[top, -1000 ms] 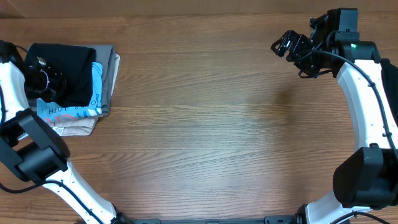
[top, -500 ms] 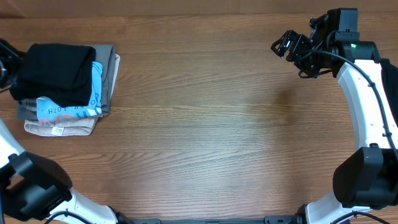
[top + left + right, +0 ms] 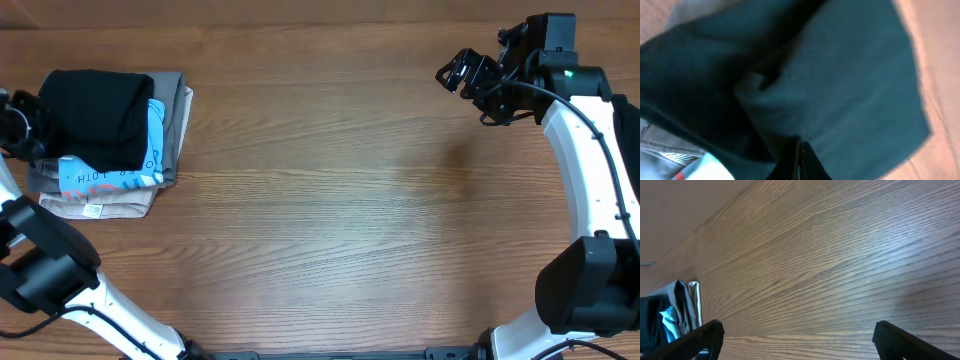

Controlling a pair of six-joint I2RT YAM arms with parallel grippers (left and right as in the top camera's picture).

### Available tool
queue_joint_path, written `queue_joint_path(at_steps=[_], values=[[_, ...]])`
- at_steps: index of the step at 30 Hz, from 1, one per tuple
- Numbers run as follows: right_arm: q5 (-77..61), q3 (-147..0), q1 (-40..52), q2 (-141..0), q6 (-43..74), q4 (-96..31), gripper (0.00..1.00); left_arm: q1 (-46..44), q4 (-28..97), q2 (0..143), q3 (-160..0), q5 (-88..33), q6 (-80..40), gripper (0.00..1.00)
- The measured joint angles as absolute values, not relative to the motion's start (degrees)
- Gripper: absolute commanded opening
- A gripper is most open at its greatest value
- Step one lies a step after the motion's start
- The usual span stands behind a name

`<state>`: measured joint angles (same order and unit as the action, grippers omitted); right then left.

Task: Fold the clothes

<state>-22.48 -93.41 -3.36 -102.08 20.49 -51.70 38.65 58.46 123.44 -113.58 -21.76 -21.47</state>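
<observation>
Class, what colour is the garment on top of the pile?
The top garment is plain black; the overhead view shows it best.

Overhead looks straight down; all three views share the clothes [image 3: 95, 115].

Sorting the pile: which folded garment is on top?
The plain black garment; it lies over the light-blue lettered shirt, the grey garment and the beige garment.
</observation>
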Motion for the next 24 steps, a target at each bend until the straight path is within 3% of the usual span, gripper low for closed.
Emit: queue_joint_path(at_steps=[11, 24], values=[[-22.48, -93.41, -3.36, -102.08, 20.53, -51.7, 1.0, 39.05, 60.86, 123.68, -113.54, -13.13, -21.41, 0.04], [-22.5, -93.41, -3.36, -102.08, 20.53, -51.7, 1.0, 39.05, 64.73, 122.63, -113.45, -11.46, -21.93, 0.04]])
